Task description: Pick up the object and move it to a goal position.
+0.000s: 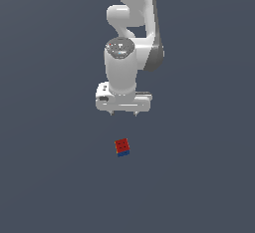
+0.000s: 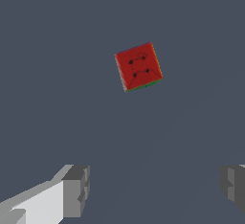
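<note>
Cut off and unclear

My arm [image 1: 132,8] leaves the exterior view's top; my fingers [image 2: 74,189] are cropped in the wrist view.

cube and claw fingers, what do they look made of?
Cube: hard, matte plastic look; flat red and blue faces, no glare. Claw fingers: matte grey pads on smooth white bodies, plastic or painted metal. Simulator render, so it is only a guess.

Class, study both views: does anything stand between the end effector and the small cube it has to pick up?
Nothing visible does. The end effector hangs open above the cube, and only bare gray floor shows around it.
</note>
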You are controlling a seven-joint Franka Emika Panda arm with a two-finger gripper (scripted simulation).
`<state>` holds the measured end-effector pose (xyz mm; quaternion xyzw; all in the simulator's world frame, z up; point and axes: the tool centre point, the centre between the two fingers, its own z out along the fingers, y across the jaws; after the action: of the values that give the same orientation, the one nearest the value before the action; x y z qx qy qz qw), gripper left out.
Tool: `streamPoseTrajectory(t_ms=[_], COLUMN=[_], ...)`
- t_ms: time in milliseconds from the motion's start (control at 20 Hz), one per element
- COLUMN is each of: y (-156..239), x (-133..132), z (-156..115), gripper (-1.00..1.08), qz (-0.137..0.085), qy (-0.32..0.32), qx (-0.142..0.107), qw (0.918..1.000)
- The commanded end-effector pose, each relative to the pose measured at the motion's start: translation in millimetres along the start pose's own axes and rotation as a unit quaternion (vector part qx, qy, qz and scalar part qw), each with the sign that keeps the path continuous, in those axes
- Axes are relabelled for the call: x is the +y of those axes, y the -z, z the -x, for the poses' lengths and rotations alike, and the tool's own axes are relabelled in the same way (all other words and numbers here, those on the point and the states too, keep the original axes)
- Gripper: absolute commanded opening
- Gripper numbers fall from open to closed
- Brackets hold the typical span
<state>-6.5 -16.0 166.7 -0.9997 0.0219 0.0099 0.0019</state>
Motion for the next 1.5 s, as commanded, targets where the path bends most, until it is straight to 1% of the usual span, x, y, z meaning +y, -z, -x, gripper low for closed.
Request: streamPoseTrajectory(t_ms=[0,450,800,1100,1450], y=[0,5,1,-10,-37], x=[0,-6,-6,-5,-2], z=[0,2,-3,-21,-55], gripper=[1.00,1.00,1.00,1.00,1.00], qz=[0.000,0.012,0.011,0.011,0.009], qy=[0.000,0.030,0.035,0.054,0.094], qx=[0.000,-0.003,-0.003,-0.001,0.003], qw=[1.0000,0.9995,0.9993,0.9985,0.9955])
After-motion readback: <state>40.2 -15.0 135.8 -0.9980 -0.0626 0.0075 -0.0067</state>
